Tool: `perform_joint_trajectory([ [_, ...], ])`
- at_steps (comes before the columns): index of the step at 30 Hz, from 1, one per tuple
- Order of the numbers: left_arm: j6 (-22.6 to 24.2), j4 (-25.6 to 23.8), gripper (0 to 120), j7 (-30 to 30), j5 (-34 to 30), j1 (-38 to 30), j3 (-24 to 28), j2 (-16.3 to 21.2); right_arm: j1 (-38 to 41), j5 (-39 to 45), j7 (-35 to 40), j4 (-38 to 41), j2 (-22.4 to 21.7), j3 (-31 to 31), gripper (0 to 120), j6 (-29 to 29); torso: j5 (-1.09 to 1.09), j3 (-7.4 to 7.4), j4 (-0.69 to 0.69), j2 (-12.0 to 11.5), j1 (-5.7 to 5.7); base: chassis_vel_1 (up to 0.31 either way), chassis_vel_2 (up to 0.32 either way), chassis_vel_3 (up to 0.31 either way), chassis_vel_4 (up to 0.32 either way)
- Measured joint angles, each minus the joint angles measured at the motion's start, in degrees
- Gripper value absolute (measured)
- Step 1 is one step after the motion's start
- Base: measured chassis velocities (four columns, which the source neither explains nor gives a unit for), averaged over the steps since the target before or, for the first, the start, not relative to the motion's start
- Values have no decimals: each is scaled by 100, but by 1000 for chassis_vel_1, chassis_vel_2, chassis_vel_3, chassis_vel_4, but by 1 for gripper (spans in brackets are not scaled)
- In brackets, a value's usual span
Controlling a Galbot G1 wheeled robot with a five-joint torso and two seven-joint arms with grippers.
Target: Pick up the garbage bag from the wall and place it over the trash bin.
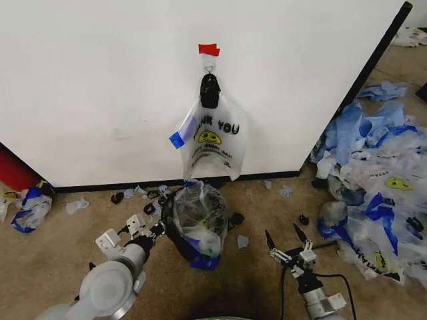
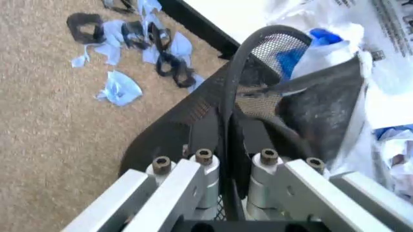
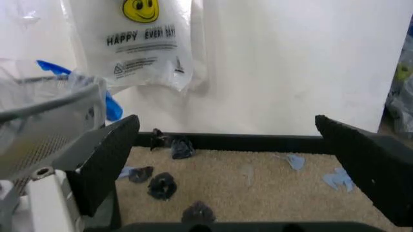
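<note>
Gripping the bin [image 2: 271, 101] rim with the left claw [image 2: 226, 145] pinched on the mesh, keeping the right claw [image 3: 239, 159] spread wide over the carpet, leaving the bag [image 1: 212, 143] hanging on the wall [image 1: 100, 87] hook, probably needing the right arm reaching up next.

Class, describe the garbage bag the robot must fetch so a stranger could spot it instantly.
Start at the white wall and find the red tape strip; a small hook sits just below it. The garbage bag hangs there, alone off the floor, printed "THANK YOU" over a yellow smiley, unlike the heaped bags.
</note>
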Motion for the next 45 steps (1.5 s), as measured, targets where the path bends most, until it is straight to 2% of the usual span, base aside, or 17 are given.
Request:
perform_joint_trajectory([
  [6, 37, -70, 20, 137, 103, 90, 3, -120, 62, 30, -5, -39, -27, 3, 100, 1, 0, 0, 1, 0, 0, 0, 0, 0, 0],
  [14, 26, -249, 50, -266, 274, 303, -221, -66, 149, 193, -35, -67, -85, -32, 100, -23, 0, 0, 0, 0, 0, 0, 0, 0, 0],
  [19, 33, -478, 70, -524, 451, 449, -576, 189, 240, 786, -283, 79, -301, -36, 100, -97, 0, 0, 0, 0, 0, 0, 0, 0, 0],
  [20, 33, -478, 70, -524, 451, 449, -576, 189, 240, 786, -283, 79, -301, -36, 100, -97, 0, 0, 0, 0, 0, 0, 0, 0, 0],
  [23, -1, -519, 84, -452, 766, 443, -880, 422, 321, 1613, -343, 531, -572, -98, 100, -369, 1, 0, 0, 0, 0, 0, 0, 0, 0],
  [26, -126, -239, 94, 5, 1205, 60, -811, 731, 306, 2631, 209, 1524, -960, -145, 100, -1154, 1, 0, 5, 0, 0, 0, 0, 0, 0],
  [27, -143, -16, 98, 340, 1401, -253, -644, 875, 271, 3003, 556, 1945, -1144, -114, 100, -1489, -6, 1, -1, 0, 1, 0, 0, 0, 0],
  [28, -143, -16, 98, 340, 1401, -253, -644, 875, 271, 3003, 556, 1945, -1144, -114, 100, -1489, -6, 1, -1, 0, 1, 0, 0, 0, 0],
  [30, -199, 317, 100, 836, 1811, -643, -498, 1047, 415, 3791, 1420, 2717, -1547, -150, 100, -2138, -4, 1, -8, 0, 1, 0, 0, 0, 0],
  [31, -248, 433, 100, 1009, 2018, -700, -480, 1094, 585, 4153, 1909, 3032, -1743, -207, 100, -2455, 7, 0, -6, 0, 0, 0, 0, 0, 0],
  [33, -389, 667, 100, 1337, 2572, -649, -477, 1151, 985, 4688, 2709, 3445, -2100, -416, 100, -3029, -3, 1, 0, 0, 1, 0, 0, 0, 0],
  [34, -389, 667, 100, 1337, 2572, -649, -477, 1151, 985, 4688, 2709, 3445, -2100, -416, 100, -3029, -3, 1, 0, 0, 1, 0, 0, 0, 0],
  [36, -517, 847, 100, 1535, 3023, -508, -508, 1151, 1373, 5017, 3119, 3621, -2344, -702, 100, -3376, -3, 1, 5, 0, 1, 0, 0, 0, 0],
  [39, -625, 1000, 100, 1653, 3250, -307, -569, 1080, 2102, 5629, 3712, 3859, -2503, -1138, 100, -4029, -3, 1, 2, 0, 0, 0, 0, 0, 0],
  [41, -733, 1120, 100, 1718, 3256, -255, -586, 1016, 2612, 5908, 4203, 3914, -2490, -1471, 100, -4472, -1, 1, 0, 0, 1, 0, 0, 0, 0],
  [43, -777, 1179, 100, 1750, 3267, -249, -588, 999, 2814, 6014, 4432, 3916, -2459, -1629, 100, -4640, 0, 1, -1, 0, 1, 0, 0, 0, 0],
  [45, -863, 1307, 100, 1794, 3289, -235, -588, 987, 3306, 6207, 5078, 3867, -2291, -2112, 100, -5017, -1, 1, -1, 0, 1, 0, 0, 0, 0],
])
